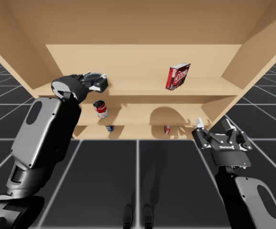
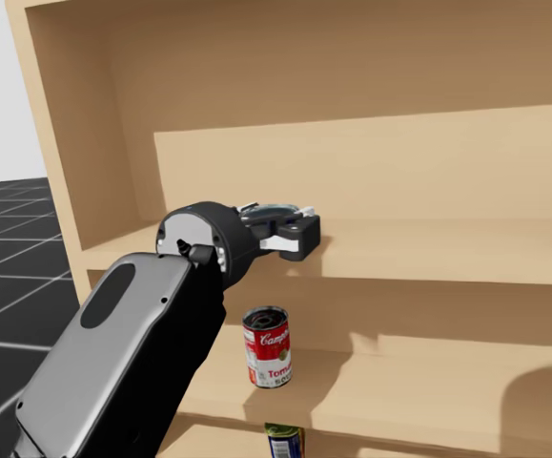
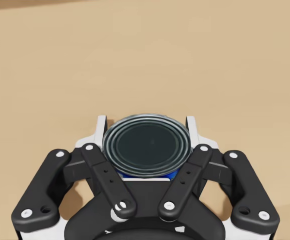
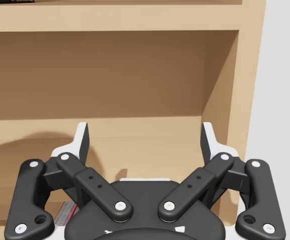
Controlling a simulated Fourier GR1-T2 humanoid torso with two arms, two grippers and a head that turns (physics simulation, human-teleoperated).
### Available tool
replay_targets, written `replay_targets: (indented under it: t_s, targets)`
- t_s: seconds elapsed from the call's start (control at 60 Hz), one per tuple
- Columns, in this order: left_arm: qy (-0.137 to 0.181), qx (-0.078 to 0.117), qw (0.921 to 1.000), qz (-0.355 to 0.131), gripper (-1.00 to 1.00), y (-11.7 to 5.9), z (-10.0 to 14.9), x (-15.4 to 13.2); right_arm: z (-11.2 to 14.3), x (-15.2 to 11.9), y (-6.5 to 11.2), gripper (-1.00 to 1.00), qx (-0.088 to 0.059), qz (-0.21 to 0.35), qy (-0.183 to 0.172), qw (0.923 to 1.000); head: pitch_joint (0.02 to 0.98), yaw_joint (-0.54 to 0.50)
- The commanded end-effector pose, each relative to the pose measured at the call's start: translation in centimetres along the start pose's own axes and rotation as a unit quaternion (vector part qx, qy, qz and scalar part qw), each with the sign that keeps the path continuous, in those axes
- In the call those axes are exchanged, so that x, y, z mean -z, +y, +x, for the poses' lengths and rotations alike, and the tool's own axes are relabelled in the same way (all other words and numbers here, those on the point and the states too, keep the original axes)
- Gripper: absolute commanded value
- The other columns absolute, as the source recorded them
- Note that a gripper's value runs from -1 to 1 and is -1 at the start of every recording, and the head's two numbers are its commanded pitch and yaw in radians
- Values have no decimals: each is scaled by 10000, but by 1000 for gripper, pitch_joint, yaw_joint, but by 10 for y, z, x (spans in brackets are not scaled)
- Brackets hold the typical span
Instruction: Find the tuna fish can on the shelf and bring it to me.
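L pincer (image 3: 146,125) clenched on flat tuna can (image 3: 147,145), a finger on each side, at top shelf (image 1: 142,87) lvl near its left wall. Bare board runs right from there to the red box (image 1: 177,76). R pincer (image 4: 145,137) released, well apart, facing shelf's right end. Count: 3 cans: tuna, red-white can (image 2: 267,346) on mid shelf, blue can (image 1: 109,128) on lowest. 1 box, 1 small red item (image 1: 167,129).

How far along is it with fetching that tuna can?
Done: found and gripped. My left jaws press the flat tuna can from both sides, at the upper shelf. In hand: that grasp. Left to do: lifting it out and carrying it to you.
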Motion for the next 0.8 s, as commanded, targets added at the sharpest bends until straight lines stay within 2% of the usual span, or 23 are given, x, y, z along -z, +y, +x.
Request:
replay_targets:
  t_s: [0.017, 0.117, 0.217, 0.3, 0.533, 0.7, 0.8]
  targets:
    - [753, 0, 9971, -108, 1000, 0, -21, 2, 0, 0, 0, -1000, -1, 3, 8, 10000, 319, 283]
    - [592, 39, 9981, -167, 1000, -3, -17, -3, -1, 0, 0, -1000, -5, 9, 12, 10000, 323, 282]
    - [198, 80, 9994, -263, 1000, -7, -5, -17, -1, 0, 0, -1000, -1, 11, 24, 10000, 327, 281]
    - [20, 172, 9994, -309, 1000, -10, 1, -29, -1, 0, 1, -1000, 1, 12, 26, 10000, 327, 281]
    - [-187, 455, 9982, -335, 1000, -15, 7, -64, -2, -1, 1, -1000, -12, 19, 33, 10000, 329, 280]
    - [-239, 683, 9971, -245, 1000, -7, -1, -91, -2, -1, 1, -1000, -16, 29, 39, 10000, 332, 273]
    - [-257, 728, 9968, -226, 1000, -2, -5, -103, -3, -1, 2, -1000, -6, 48, 49, 10000, 332, 271]
